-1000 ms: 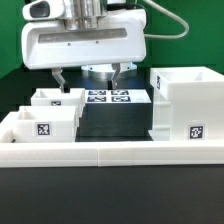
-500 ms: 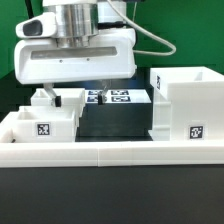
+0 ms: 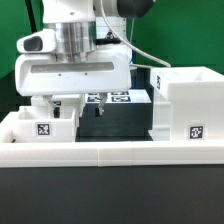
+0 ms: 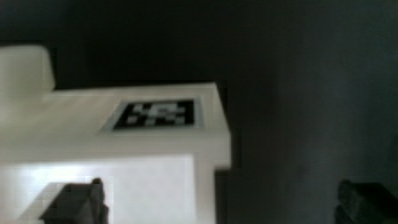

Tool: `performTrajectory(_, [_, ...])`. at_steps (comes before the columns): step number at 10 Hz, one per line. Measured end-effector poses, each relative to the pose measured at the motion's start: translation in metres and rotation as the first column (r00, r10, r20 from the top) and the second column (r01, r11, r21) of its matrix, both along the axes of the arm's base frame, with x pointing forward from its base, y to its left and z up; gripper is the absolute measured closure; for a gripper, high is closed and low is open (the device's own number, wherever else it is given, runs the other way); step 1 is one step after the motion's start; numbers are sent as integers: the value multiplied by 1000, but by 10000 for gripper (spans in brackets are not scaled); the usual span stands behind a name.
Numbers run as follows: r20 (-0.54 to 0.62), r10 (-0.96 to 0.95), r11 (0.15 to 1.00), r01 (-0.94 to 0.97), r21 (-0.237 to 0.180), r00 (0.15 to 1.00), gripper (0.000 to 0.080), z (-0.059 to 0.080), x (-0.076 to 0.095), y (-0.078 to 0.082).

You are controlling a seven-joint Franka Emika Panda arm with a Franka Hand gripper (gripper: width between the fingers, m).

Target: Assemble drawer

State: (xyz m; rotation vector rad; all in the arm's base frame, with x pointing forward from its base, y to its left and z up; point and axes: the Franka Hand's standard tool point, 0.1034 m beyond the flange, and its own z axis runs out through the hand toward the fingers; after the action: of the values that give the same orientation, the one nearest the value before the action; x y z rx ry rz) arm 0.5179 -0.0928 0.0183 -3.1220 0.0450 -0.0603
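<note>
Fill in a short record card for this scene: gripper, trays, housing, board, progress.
gripper: open, low by the rear tray, holding nothing
front tray: exterior view's left, behind the wall, tag facing front
rear tray: just behind the front tray
housing: upright, exterior view's right
marker board: flat, partly hidden by the gripper
progress: neither tray in the housing yet

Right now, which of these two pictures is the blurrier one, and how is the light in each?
Wrist view: the blurrier one, soft all over, the tray glaring white, the tray tag smeared, the open jaws mere dark blurs, the surroundings nearly black. Exterior view: evenly lit and sharper, the housing clean-edged and the housing tag crisp.
</note>
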Motion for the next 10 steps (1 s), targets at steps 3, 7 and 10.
performTrajectory(3, [5,7,1000,-7,-13,1000,151,-10,-4,-3])
performTrajectory(7, [5,10,1000,-10,-14,1000,376,-11,-4,-2])
performTrajectory(10, [5,10,1000,-10,-14,1000,693,-11,-4,-2])
